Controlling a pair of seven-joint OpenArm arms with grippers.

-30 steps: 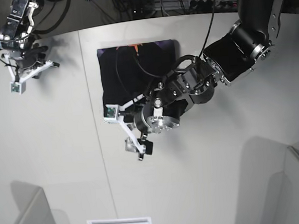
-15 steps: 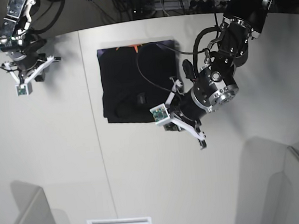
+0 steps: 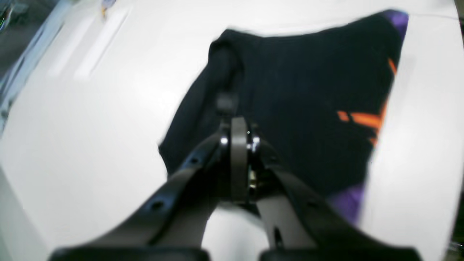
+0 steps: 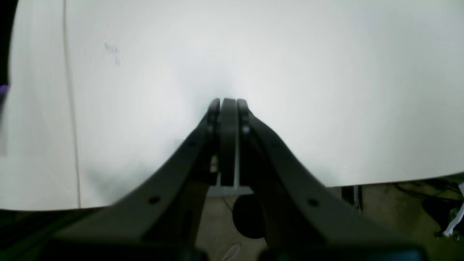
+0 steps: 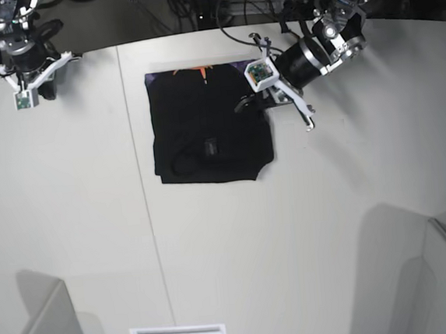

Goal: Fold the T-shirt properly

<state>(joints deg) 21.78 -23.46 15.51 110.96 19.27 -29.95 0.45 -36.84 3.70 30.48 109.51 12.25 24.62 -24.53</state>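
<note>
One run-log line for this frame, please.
T-shirt: folded, flat on table | left gripper: shut, empty | right gripper: shut, empty

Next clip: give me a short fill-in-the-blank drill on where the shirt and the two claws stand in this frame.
1. The T-shirt lies folded into a compact ____ shape on the white table.
2. The left claw is ____, with nothing between its jaws.
3. The right claw hangs over bare ____, far from the shirt.
4. The marks near the shirt's far edge are purple and ____.

Missing words: rectangular; shut; table; orange
</note>
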